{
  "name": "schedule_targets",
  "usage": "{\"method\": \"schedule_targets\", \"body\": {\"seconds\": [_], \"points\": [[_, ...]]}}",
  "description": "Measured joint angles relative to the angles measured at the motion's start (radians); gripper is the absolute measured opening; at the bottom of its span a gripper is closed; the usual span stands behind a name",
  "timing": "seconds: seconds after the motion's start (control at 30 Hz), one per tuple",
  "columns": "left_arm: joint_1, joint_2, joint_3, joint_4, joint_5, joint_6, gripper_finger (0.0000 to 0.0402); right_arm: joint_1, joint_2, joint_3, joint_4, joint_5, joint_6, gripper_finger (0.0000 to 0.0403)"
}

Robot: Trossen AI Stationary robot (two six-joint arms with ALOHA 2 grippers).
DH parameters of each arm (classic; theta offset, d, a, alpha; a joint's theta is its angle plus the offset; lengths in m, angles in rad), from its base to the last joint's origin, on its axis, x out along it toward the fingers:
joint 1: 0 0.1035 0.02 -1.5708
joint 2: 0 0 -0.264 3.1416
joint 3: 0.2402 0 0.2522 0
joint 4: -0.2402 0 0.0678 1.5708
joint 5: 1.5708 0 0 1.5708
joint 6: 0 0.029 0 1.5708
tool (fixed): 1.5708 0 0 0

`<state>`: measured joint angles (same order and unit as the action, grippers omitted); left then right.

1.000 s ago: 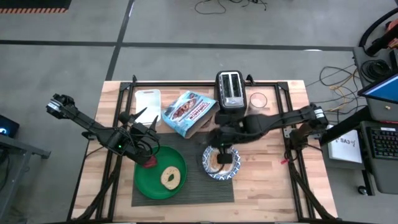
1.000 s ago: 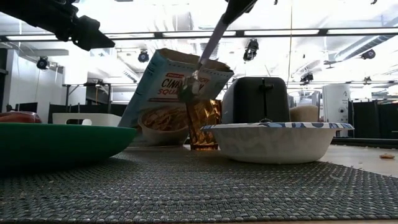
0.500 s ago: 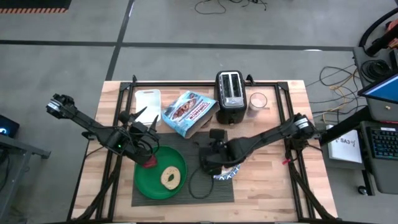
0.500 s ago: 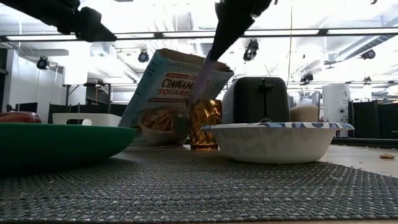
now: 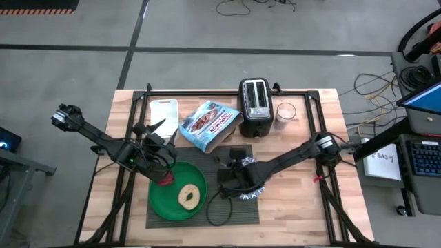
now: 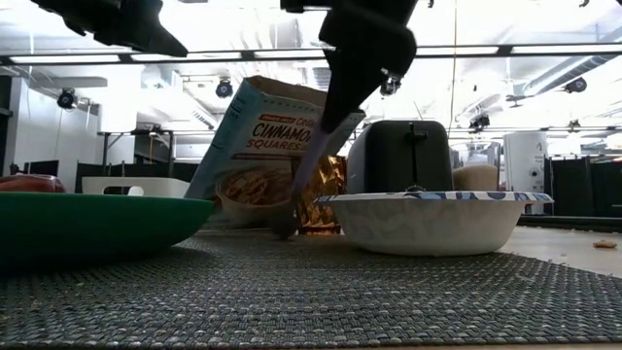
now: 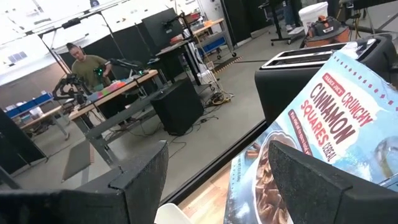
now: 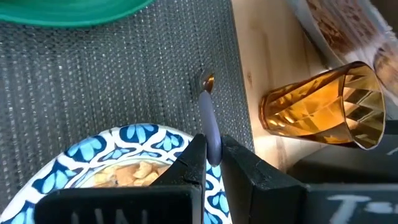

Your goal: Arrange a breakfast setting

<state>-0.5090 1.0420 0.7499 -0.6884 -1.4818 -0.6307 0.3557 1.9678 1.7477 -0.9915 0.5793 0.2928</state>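
- On the wooden tabletop (image 5: 296, 207) lies the dark grey ribbed placemat (image 5: 207, 213), carrying the large round green plate (image 5: 165, 201) on its left half and the blue-and-white patterned bowl (image 8: 93, 155) on its right half.
- The plate holds a bagel (image 5: 188, 197) near its middle and a red fruit (image 5: 165, 180) at its rim.
- The bowl is shallow, white outside with a blue leaf pattern inside, and has pale cereal pieces (image 8: 124, 174) in it.
- The right gripper (image 8: 208, 146) is over the placemat between plate and bowl; its jaws are closed on the handle of the metal spoon (image 8: 207, 118), which points down with its tip touching the mat near its far edge, just beside the amber glass (image 8: 323, 106).
- The left gripper (image 5: 157, 146) hangs above the plate's far-left rim; its jaws stand apart with nothing between them.
- Behind the mat stand the cinnamon squares cereal box (image 5: 209, 125), the black toaster (image 5: 254, 99) and a white tray (image 5: 163, 110).
- Against 1.0 s ago: the right arm has moved slightly left and down, and the spoon has been lowered from mid-air to the mat. The left arm, plate, bagel and fruit have not shifted.
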Motion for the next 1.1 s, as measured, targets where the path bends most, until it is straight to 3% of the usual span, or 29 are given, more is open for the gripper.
{"method": "schedule_targets", "body": {"seconds": [0.3, 0.67, 1.1], "points": [[0.000, 0.000, 0.003, 0.000, 0.000, 0.000, 0.0259, 0.000, 0.014, 0.002, 0.012, 0.000, 0.002, 0.0025], [0.000, 0.000, 0.002, 0.000, 0.000, 0.000, 0.0259, 0.000, 0.012, 0.002, 0.056, -0.030, -0.005, 0.0082], [0.000, 0.000, 0.001, 0.000, 0.000, 0.000, 0.0259, 0.002, 0.007, 0.002, 0.086, -0.063, -0.008, 0.0086]]}}
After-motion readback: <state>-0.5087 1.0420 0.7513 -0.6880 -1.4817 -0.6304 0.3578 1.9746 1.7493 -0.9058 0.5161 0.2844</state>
